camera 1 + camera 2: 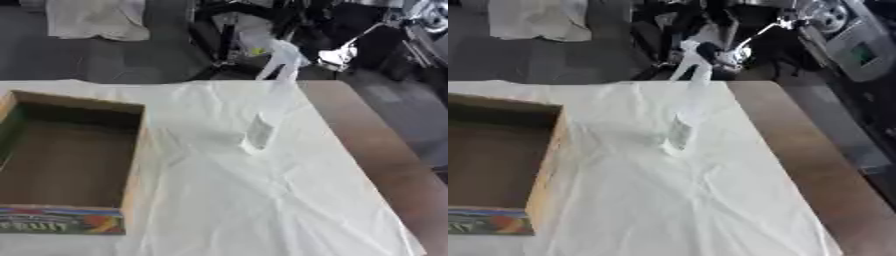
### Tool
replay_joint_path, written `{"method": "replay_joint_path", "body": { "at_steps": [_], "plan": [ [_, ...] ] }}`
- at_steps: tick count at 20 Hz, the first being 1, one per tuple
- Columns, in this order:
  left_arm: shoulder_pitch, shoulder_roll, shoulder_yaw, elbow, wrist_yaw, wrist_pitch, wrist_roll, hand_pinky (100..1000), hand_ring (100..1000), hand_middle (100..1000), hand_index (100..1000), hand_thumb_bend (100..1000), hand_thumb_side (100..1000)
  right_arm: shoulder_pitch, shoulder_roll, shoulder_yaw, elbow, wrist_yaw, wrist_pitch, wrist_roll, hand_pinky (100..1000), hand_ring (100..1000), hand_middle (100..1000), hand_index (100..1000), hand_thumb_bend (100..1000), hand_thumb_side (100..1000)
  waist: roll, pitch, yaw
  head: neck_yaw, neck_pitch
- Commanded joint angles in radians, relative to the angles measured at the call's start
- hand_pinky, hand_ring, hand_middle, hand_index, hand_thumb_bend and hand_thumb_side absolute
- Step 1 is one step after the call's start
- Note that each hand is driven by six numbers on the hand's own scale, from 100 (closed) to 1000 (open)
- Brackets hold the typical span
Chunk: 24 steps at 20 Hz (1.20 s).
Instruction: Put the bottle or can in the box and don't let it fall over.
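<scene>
A clear, pale bottle stands upright on the white cloth near the middle of the table, with nothing touching it. To its left lies an open cardboard box with a brown inside that holds nothing and a colourful printed front panel. A wide stretch of cloth separates bottle and box. Of my hands, only the right shows in the views.
Bare brown tabletop runs along the right side, past the cloth's edge. Beyond the far edge are a white bag-like shape, dark and silver equipment at the upper right, and a pale sheet on the floor.
</scene>
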Motion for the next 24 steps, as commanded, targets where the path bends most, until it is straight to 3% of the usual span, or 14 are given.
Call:
{"method": "replay_joint_path", "body": {
  "at_steps": [1, 6, 7, 8, 9, 10, 11, 17, 24],
  "plan": [
    [-0.003, 0.000, -0.002, -0.011, -0.007, -0.001, -0.003, 853, 811, 764, 806, 169, 826, -0.030, -0.016, -0.044, -0.013, -0.059, 0.034, -0.016, 816, 771, 750, 843, 100, 244, 0.004, -0.014, -0.003, 0.000, 0.001],
    [-0.002, -0.001, -0.004, -0.009, -0.008, 0.001, -0.006, 854, 811, 765, 807, 172, 830, -0.044, -0.013, -0.065, 0.028, -0.038, 0.041, -0.040, 830, 806, 775, 850, 100, 249, 0.004, -0.011, -0.005, 0.000, 0.001],
    [-0.003, -0.002, -0.004, -0.009, -0.008, 0.001, -0.007, 854, 811, 765, 807, 171, 830, -0.041, -0.014, -0.064, 0.040, -0.020, 0.035, -0.038, 833, 819, 784, 853, 100, 192, 0.004, -0.009, -0.004, 0.000, -0.001],
    [-0.004, -0.002, -0.004, -0.009, -0.009, 0.001, -0.007, 854, 811, 765, 807, 171, 830, -0.039, -0.013, -0.064, 0.050, -0.003, 0.027, -0.036, 833, 819, 785, 853, 100, 268, 0.004, -0.008, -0.003, 0.000, -0.003],
    [-0.004, -0.002, -0.004, -0.010, -0.009, 0.001, -0.007, 854, 811, 765, 807, 170, 831, -0.036, -0.014, -0.063, 0.060, 0.013, 0.020, -0.033, 833, 824, 789, 855, 100, 278, 0.005, -0.006, -0.002, 0.001, -0.006],
    [-0.005, -0.002, -0.004, -0.010, -0.009, 0.001, -0.007, 853, 811, 765, 807, 170, 831, -0.033, -0.014, -0.063, 0.069, 0.028, 0.012, -0.031, 833, 826, 792, 856, 100, 206, 0.006, -0.005, -0.001, 0.001, -0.009],
    [-0.005, -0.002, -0.004, -0.010, -0.009, 0.000, -0.007, 854, 811, 765, 807, 170, 831, -0.031, -0.014, -0.062, 0.077, 0.041, 0.005, -0.029, 833, 827, 795, 856, 100, 285, 0.007, -0.004, 0.000, 0.001, -0.015],
    [-0.008, -0.004, -0.004, -0.013, -0.009, 0.000, -0.008, 854, 812, 766, 807, 168, 830, -0.031, -0.007, -0.058, 0.113, 0.079, -0.017, -0.027, 834, 831, 802, 859, 100, 305, 0.014, 0.000, 0.004, -0.029, -0.054],
    [-0.009, -0.006, -0.006, -0.013, -0.009, 0.001, -0.012, 854, 812, 766, 807, 167, 831, -0.036, 0.005, -0.055, 0.149, 0.106, -0.024, -0.021, 835, 835, 809, 862, 100, 320, 0.020, 0.002, 0.006, -0.044, -0.061]
  ]
}}
